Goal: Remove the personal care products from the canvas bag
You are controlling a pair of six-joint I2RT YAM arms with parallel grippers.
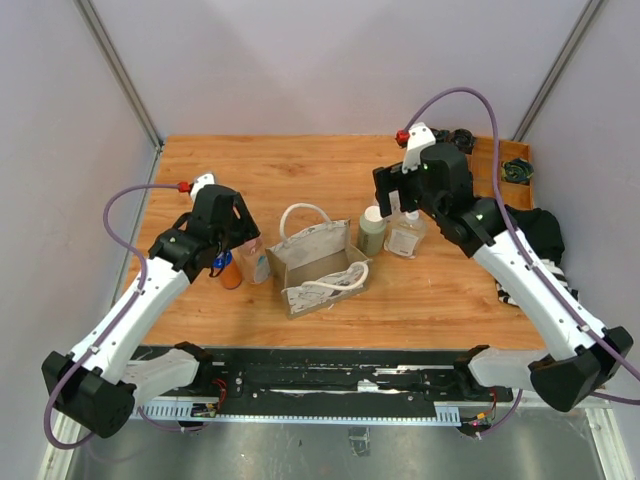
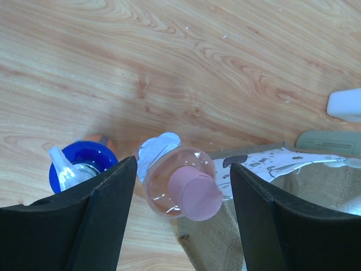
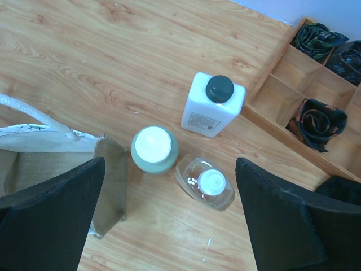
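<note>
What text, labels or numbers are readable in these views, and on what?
None legible.
White bottle: front label has print, too small to read.
Canvas bag: dark printed marks near the rim, blurred, no words made out.
Pink-capped bottle: pale label, no print readable.

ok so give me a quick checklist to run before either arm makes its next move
1. Left gripper open, jaws either side of the pink-capped bottle: ok.
2. Pink-capped bottle upright on the table, outside the canvas bag: ok.
3. Blue-capped bottle clear of the left finger: cannot tell, the finger partly hides it.
4. Right gripper open and holding nothing: ok.
5. Green jar, clear bottle and white bottle upright beside the bag: ok.
6. Bag empty: cannot tell, a rope handle droops inside and part of the floor is hidden.
</note>
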